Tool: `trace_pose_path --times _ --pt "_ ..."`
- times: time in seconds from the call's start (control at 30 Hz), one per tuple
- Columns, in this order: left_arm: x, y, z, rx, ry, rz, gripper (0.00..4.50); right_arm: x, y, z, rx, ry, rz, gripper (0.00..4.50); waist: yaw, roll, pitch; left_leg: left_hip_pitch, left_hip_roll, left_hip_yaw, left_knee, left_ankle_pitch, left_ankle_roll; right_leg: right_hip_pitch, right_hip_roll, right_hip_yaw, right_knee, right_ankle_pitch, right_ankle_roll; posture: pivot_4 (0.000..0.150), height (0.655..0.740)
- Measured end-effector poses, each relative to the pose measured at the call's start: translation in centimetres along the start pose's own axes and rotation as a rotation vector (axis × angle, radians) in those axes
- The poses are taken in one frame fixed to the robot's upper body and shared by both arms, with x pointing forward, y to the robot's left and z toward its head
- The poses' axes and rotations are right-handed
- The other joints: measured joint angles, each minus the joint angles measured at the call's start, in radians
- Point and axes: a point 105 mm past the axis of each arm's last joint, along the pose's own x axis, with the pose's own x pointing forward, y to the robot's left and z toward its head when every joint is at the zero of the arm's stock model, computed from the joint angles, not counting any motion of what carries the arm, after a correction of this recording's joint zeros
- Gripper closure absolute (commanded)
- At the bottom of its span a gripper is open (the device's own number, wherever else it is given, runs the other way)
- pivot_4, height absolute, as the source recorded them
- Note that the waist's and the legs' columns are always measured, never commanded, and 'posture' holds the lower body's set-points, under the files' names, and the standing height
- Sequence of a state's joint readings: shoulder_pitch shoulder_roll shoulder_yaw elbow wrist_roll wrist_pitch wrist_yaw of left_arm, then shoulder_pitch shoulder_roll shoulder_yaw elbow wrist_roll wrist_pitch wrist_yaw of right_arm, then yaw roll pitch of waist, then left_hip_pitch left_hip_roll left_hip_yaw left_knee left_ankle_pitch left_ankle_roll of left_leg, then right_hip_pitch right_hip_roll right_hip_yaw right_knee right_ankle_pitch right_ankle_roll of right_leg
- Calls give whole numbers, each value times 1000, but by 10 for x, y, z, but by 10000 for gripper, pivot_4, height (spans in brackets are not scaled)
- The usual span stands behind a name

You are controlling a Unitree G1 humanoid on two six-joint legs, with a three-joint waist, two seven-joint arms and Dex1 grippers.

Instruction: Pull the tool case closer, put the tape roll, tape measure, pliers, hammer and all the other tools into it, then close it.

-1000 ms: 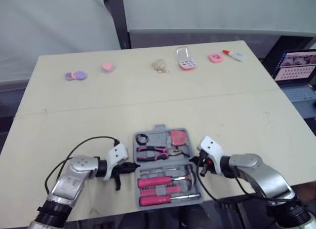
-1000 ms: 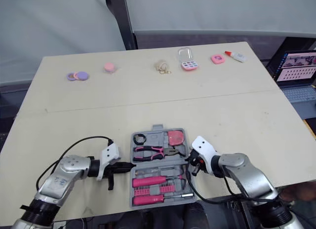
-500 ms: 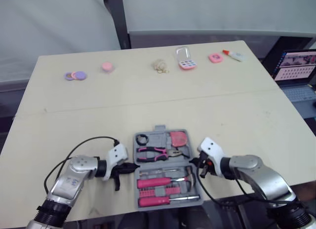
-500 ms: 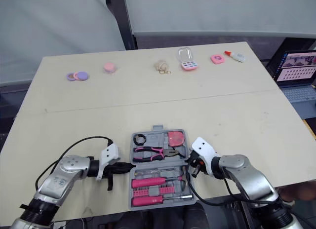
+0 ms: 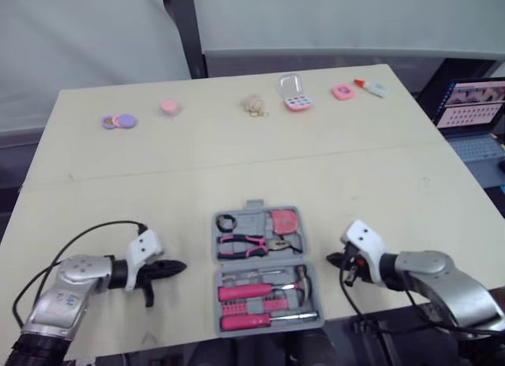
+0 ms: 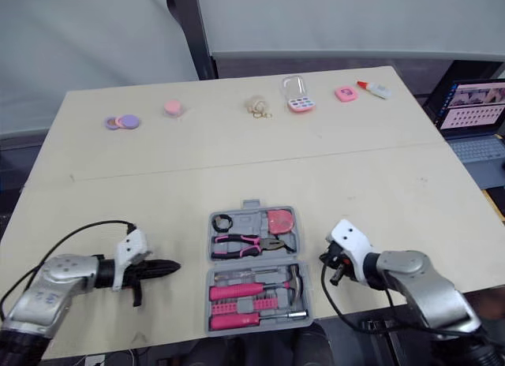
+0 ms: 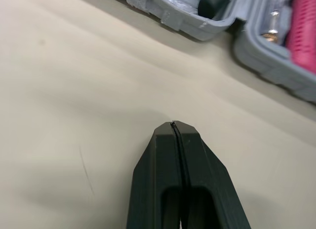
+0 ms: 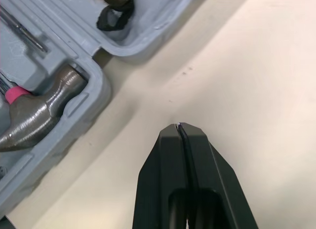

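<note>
Currently case [image 5: 253,216] open at lower centre of bench [image 5: 237,161], tools seated inside. Left gripper [image 5: 181,266] and right gripper [image 5: 331,258] flank it, not touching, fingers pressed together.

The left gripper [image 5: 178,266] sits low at 8 o'clock, pointing toward 3, and the right gripper [image 5: 332,259] at 4 o'clock, pointing toward 9, each with fingers pressed together.

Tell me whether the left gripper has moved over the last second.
Yes. The left gripper has drawn back toward the robot's left, away from the left edge of the open grey plastic tool case; a gap now separates them.
</note>
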State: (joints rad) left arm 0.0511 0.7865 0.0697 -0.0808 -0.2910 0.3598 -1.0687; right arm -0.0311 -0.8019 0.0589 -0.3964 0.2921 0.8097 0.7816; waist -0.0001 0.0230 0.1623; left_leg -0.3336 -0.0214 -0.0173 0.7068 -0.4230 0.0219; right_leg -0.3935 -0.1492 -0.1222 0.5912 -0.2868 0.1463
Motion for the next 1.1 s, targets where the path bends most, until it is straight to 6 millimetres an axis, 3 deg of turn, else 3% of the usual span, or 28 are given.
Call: trace_pose_path --times 0.2,0.4,0.5,0.7,1.1 --pt "-13 -39 34 19 -98 -180 45000 -24 -8 15 49 -87 -1 44432 1 0 0 0 0 -1 1 0 0 0 -1 1 0 0 0 1500 7400" --pt "-6 -65 43 6 -130 -292 45000 -32 -8 25 95 -144 30 44432 3 0 0 0 0 -1 1 0 0 0 0 1 0 0 0 1500 7400" --pt "8 -75 43 -4 -156 -317 45000 -35 -6 30 116 -169 48 44432 3 0 0 0 -1 -1 1 0 0 0 0 2 0 0 0 1500 7400" --pt "28 -83 33 23 -148 -333 45000 -39 -4 36 143 -205 67 44432 3 0 0 0 -1 1 1 0 0 0 0 2 0 0 0 1500 7400" --pt "36 -85 25 42 -166 -363 45000 -39 -3 32 175 -202 58 44432 6 0 0 0 -1 1 1 0 0 0 0 2 0 0 0 1500 7400"
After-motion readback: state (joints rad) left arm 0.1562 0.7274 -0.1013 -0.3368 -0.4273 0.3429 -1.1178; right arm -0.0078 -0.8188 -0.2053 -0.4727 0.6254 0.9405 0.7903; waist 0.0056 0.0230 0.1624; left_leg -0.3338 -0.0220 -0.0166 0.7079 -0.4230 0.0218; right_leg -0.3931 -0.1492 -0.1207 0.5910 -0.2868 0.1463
